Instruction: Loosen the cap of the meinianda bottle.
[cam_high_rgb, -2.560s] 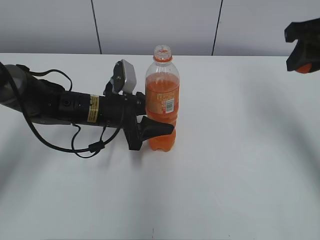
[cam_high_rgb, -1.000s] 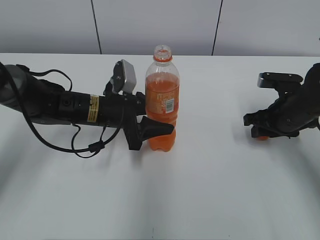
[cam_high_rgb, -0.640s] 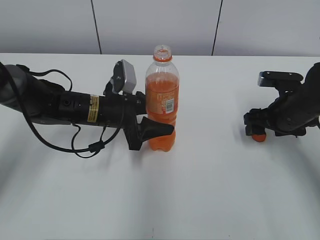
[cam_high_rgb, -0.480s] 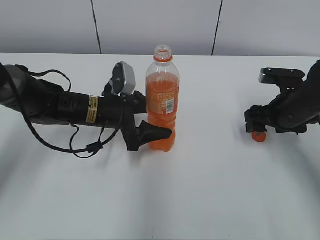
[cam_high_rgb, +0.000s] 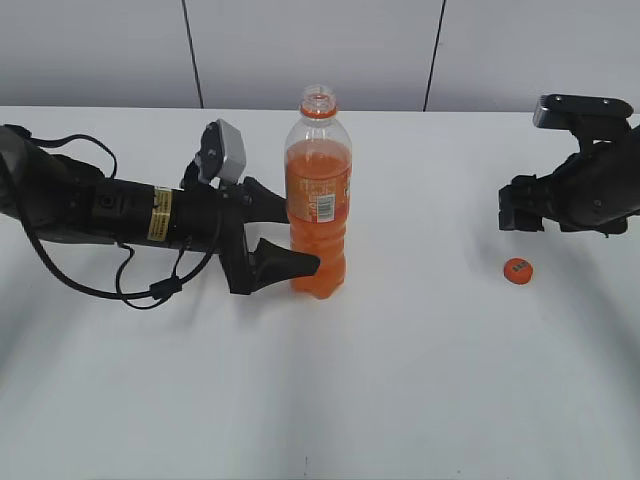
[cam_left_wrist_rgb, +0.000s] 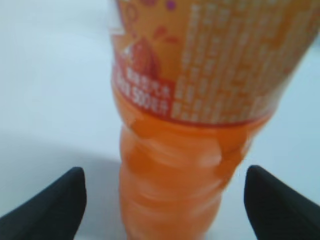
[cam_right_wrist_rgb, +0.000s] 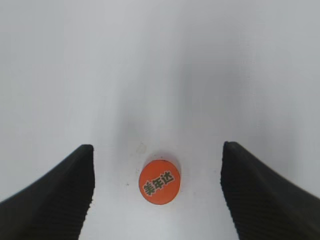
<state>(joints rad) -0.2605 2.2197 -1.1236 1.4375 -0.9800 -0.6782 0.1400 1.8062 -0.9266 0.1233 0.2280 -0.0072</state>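
Observation:
The meinianda bottle (cam_high_rgb: 318, 200) stands upright mid-table with its neck open and no cap on it. It fills the left wrist view (cam_left_wrist_rgb: 200, 100). My left gripper (cam_high_rgb: 283, 234) is open, its two fingers on either side of the bottle's lower part without touching it; its tips show in the left wrist view (cam_left_wrist_rgb: 162, 200). The orange cap (cam_high_rgb: 517, 270) lies flat on the table at the right. In the right wrist view the cap (cam_right_wrist_rgb: 159, 181) lies between the spread fingers of my right gripper (cam_right_wrist_rgb: 157, 195). My right gripper (cam_high_rgb: 522, 212) is open and raised above the cap.
The white table (cam_high_rgb: 400, 380) runs back to a grey panelled wall (cam_high_rgb: 300, 50). A black cable (cam_high_rgb: 130, 290) loops beside the left arm.
My right gripper has let go of the cap on the table and risen up and to the right. My left gripper has opened off the bottle and drawn slightly left.

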